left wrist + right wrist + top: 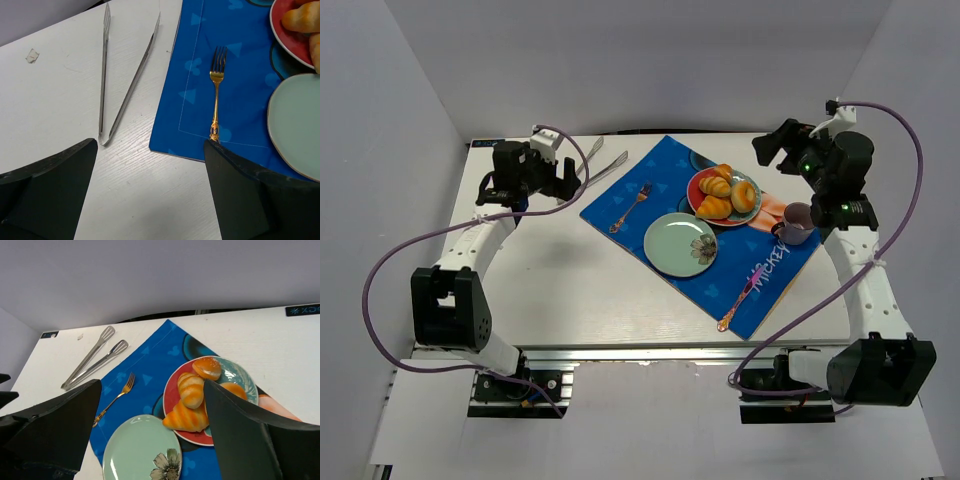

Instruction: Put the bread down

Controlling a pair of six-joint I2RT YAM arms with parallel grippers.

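The bread, a golden-orange ridged croissant-like roll, lies on the red and teal plate, at the edge nearest the green plate. In the right wrist view the bread lies beside a paler striped roll, a small round bun and a doughnut that is partly hidden by a finger. My right gripper is open and empty, raised behind the plate. My left gripper is open and empty over bare table at the mat's left corner.
An empty green plate with a flower sits on the blue Mickey placemat. A gold fork lies on the mat. Metal tongs lie on the table at its left. A purple cup and a pink spoon are at the right.
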